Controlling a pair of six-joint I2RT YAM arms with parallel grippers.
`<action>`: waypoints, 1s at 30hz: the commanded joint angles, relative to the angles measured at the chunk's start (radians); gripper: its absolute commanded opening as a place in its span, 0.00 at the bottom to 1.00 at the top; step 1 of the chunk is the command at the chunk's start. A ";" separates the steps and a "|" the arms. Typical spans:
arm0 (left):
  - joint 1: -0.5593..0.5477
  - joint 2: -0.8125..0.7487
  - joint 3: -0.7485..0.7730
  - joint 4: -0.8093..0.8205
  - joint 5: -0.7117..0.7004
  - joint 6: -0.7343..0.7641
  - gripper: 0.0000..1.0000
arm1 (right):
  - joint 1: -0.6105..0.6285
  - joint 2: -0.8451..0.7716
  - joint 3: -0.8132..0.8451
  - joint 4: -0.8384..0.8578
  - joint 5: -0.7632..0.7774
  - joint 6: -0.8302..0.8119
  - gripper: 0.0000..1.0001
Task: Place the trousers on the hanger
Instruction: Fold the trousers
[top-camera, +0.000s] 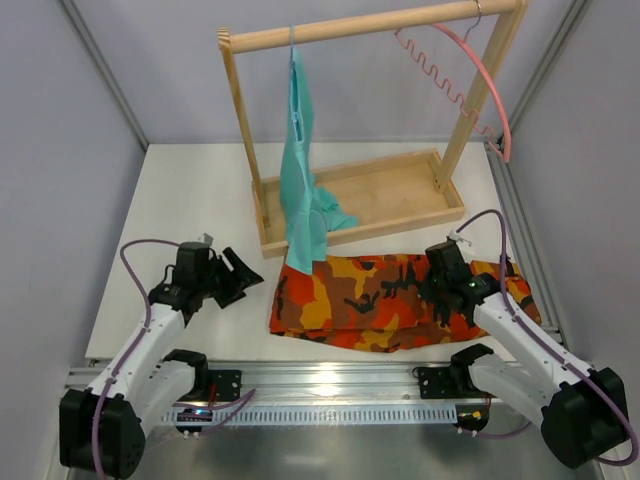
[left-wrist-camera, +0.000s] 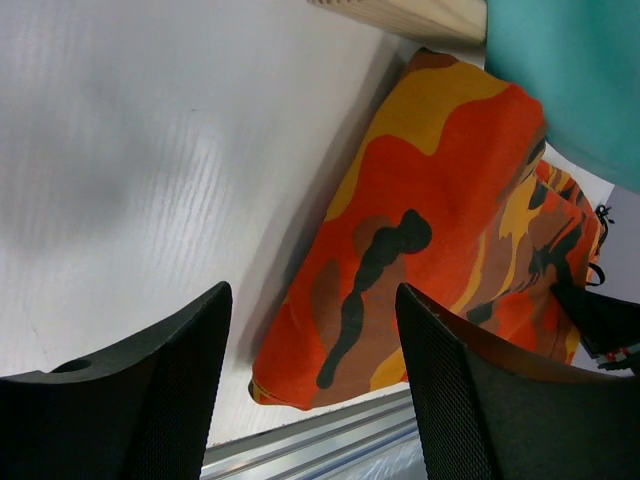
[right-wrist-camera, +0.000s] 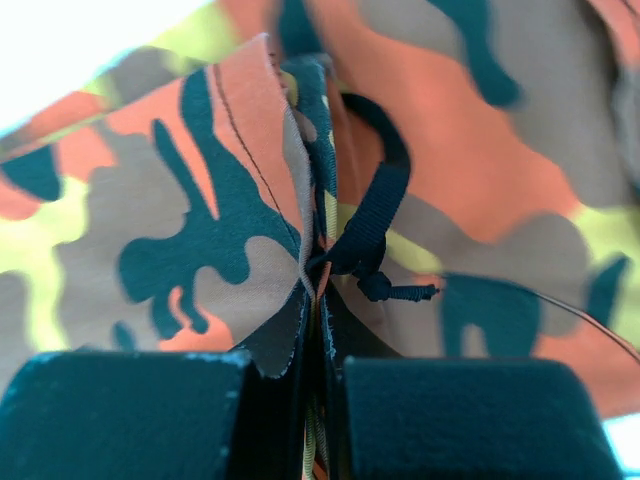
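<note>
The trousers (top-camera: 370, 300) lie folded on the worktop (top-camera: 190, 200), a fold pinched in the closed right end effector (top-camera: 440, 285). The left end effector (top-camera: 237, 275) gapes empty beside them. The pink hanger (top-camera: 487, 75) hangs bare on the wooden rack (top-camera: 370, 25), so lifting and draping remain.

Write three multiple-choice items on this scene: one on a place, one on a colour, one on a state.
1. Where is the pink plastic hanger with the wavy bar? A. hooked on the wooden rail, at its right end. B. on the floor. C. in a drawer.
2. What colour is the cloth garment hanging from the rail? A. white. B. teal. C. black.
3. How is the right claw? A. wide open, empty. B. open around the hanger. C. shut on the orange camouflage cloth trousers.
Answers: 1 A, it hangs over the rail; 2 B, plainly teal from above; 3 C, fabric is pinched between its closed fingers.
</note>
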 joint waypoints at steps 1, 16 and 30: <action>-0.023 -0.001 -0.025 0.122 0.058 -0.013 0.68 | -0.041 -0.033 -0.014 -0.069 0.081 0.004 0.06; -0.198 0.152 -0.156 0.457 0.088 -0.111 0.77 | -0.111 -0.082 -0.043 -0.074 0.091 0.029 0.04; -0.265 0.372 -0.158 0.664 0.063 -0.222 0.08 | -0.111 -0.085 -0.067 -0.006 -0.061 0.009 0.43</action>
